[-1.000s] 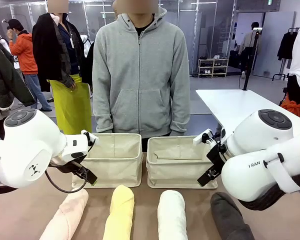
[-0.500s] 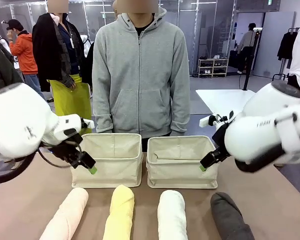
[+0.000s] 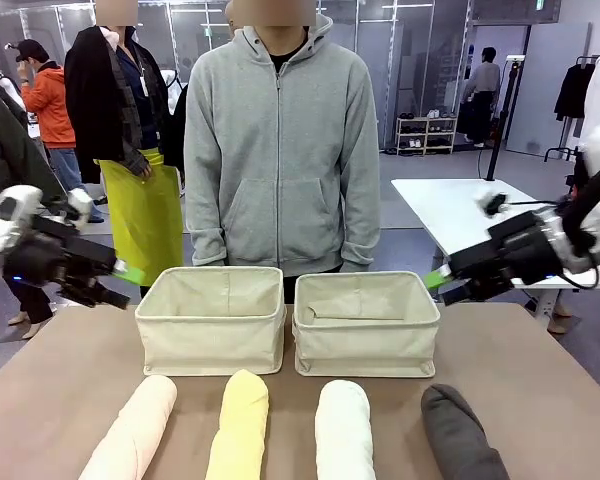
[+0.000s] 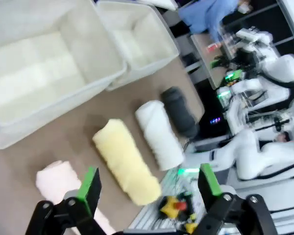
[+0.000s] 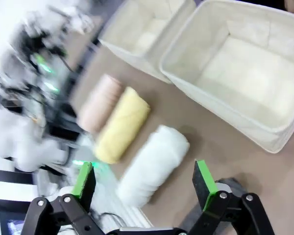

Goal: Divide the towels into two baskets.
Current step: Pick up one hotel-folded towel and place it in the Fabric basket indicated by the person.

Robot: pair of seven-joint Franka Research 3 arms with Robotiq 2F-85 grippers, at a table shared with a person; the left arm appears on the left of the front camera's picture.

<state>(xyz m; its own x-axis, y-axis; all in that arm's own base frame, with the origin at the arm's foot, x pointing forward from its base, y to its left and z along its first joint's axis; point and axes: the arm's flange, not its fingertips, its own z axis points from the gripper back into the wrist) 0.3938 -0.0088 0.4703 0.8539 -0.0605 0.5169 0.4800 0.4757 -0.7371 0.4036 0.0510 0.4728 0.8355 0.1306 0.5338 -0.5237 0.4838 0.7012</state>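
Table (image 3: 60,385) is running brown and flat under everything. Person (image 3: 280,150) in a grey hoodie is standing at the far edge, just behind the baskets, facing me in the front view.

Left basket (image 3: 210,345) and right basket (image 3: 365,350) are sitting just beside each other, mid-table. The front view is giving me their outer walls. Both wrist views are looking down inside, onto pale canvas floors.

Four towels are lying in a row on my side of the baskets, each apart from the next: pink towel (image 3: 132,430), yellow towel (image 3: 240,425), white towel (image 3: 344,430), dark grey towel (image 3: 462,435).

My left gripper (image 3: 120,285) is hovering out past the left basket's outer side, my right gripper (image 3: 442,287) past the right basket's. Both are standing spread wide, gripping nothing. The right wrist view is coming through blurred.
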